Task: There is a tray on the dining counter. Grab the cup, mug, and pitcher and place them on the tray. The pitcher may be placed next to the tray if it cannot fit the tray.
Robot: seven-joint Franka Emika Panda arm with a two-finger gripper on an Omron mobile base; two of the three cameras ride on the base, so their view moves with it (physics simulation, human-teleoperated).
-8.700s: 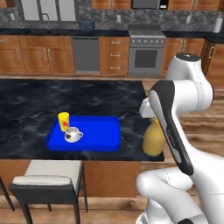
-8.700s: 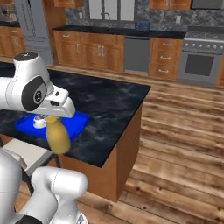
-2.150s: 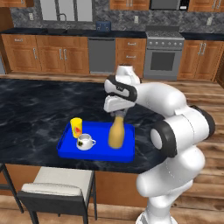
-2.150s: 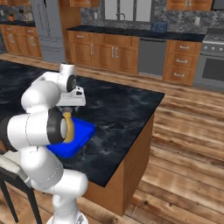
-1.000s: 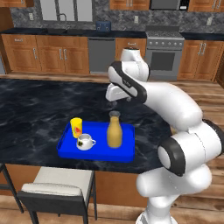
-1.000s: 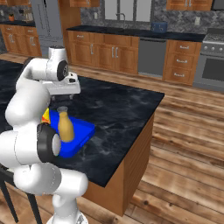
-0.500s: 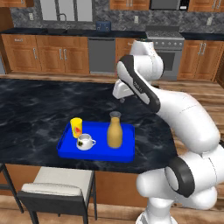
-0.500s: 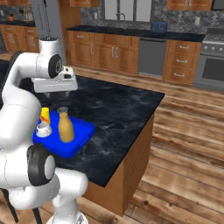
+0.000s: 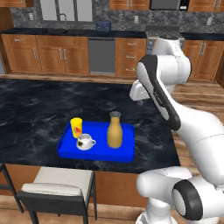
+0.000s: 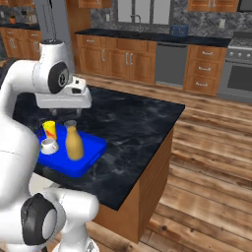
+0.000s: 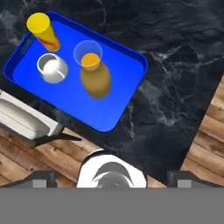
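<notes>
The blue tray [image 9: 97,151] lies near the front edge of the dining counter [image 9: 35,109]. On it stand the yellow cup [image 9: 76,127], the white mug [image 9: 85,141] and the mustard pitcher [image 9: 114,131], all upright and apart from one another. The hand view looks down on the tray [image 11: 109,109] with the cup [image 11: 43,30], mug [image 11: 52,68] and pitcher [image 11: 92,72]. My gripper [image 10: 64,109] hangs high above the counter, in front of and to the right of the tray. It is open, its fingertips [image 11: 41,179] spread wide with nothing between them.
A stool [image 9: 57,186] stands below the tray at the counter's front edge. The counter ends to the right over wooden floor [image 10: 206,172]. Wooden cabinets and a dishwasher [image 9: 101,50] line the back wall, with a stove [image 10: 236,74] at the right.
The arm has risen and drawn back to the right, away from the pitcher. The pitcher stays upright on the tray, free of the gripper, beside the unmoved cup and mug.
</notes>
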